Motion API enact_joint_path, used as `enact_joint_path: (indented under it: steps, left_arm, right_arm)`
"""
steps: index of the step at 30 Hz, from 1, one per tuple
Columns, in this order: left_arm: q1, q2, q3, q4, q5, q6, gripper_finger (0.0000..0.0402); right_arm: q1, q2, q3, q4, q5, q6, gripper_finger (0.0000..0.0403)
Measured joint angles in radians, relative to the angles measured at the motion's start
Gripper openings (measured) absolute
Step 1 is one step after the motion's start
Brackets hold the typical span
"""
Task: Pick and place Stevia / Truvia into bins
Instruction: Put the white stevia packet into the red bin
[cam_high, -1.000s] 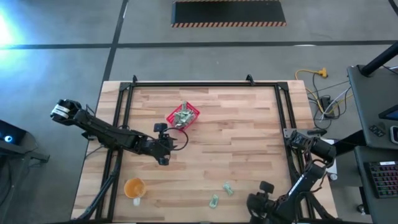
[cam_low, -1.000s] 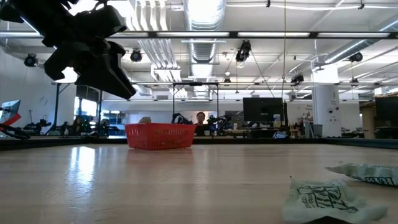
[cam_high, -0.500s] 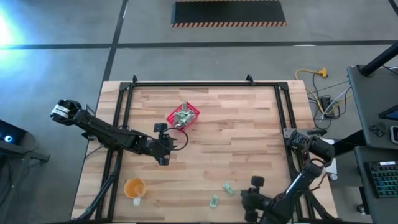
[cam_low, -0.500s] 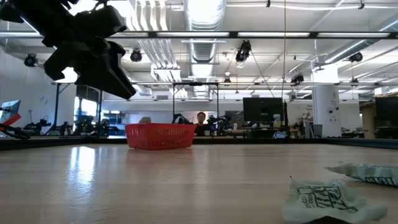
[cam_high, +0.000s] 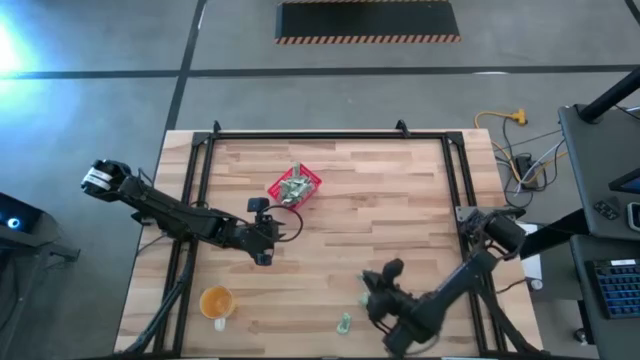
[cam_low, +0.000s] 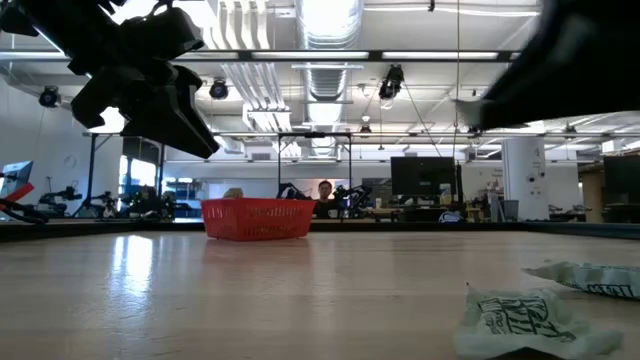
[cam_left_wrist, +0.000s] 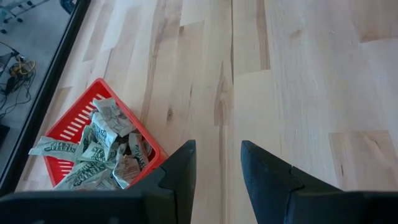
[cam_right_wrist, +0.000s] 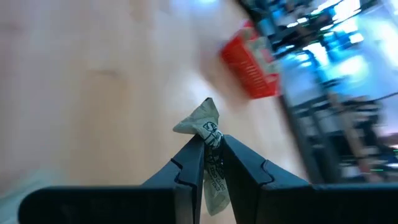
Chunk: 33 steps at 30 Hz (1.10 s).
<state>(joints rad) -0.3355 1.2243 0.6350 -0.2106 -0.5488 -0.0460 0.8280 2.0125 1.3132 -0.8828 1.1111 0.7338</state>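
Note:
The red basket (cam_high: 293, 186) stands on the table's far middle, with several pale green and white packets heaped in it (cam_left_wrist: 102, 155). Two loose packets lie flat near the near edge (cam_low: 530, 320) (cam_low: 590, 278); one shows in the high view (cam_high: 344, 322). My right gripper (cam_high: 378, 283) (cam_right_wrist: 211, 146) hovers above them, shut on another crumpled packet (cam_right_wrist: 208, 124). My left gripper (cam_high: 262, 240) (cam_left_wrist: 214, 165) hangs open and empty above bare wood, just on the basket's near-left side. My right gripper pinches a crumpled packet between its two fingers. The packet's crumpled end (cam_right_wrist: 205, 118) sticks out past the fingertips, and the rest (cam_right_wrist: 214, 180) runs back between the fingers. The packet is lifted clear of the table, and the fingers point toward the red basket (cam_right_wrist: 252, 59).
An orange cup (cam_high: 216, 301) stands near the table's near left corner. A black frame (cam_high: 330, 135) runs along the far and side edges. Bare wood lies between my right gripper and the basket. People and desks show in the room beyond the table (cam_low: 322, 190).
My right arm has swung from the table's near right corner toward the left and far side, and it now hangs over the loose packets. The two packets on the table and the basket have kept their places.

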Motion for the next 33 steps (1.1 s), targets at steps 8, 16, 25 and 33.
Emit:
enact_joint_path:
  steps: [8, 16, 25, 33]
  left_arm:
    - [0.000, 0.000, 0.000, -0.010, -0.010, 0.006, 0.0110]
    - [0.000, 0.000, 0.000, -0.017, -0.011, -0.001, 0.0110]
    - [0.000, 0.000, 0.000, 0.000, -0.057, -0.032, 0.0110]
    - [0.000, 0.000, 0.000, -0.025, -0.071, -0.136, 0.0110]
  right_arm:
    - [-0.215, -0.008, 0.000, -0.004, 0.097, -0.175, 0.0048]
    - [-0.456, -0.057, 0.000, -0.003, 0.098, -0.289, 0.0048]
    - [-0.674, -0.137, 0.000, 0.020, 0.104, -0.373, 0.0048]
    - [-0.839, -0.147, -0.001, 0.264, 0.014, -0.630, 0.0047]
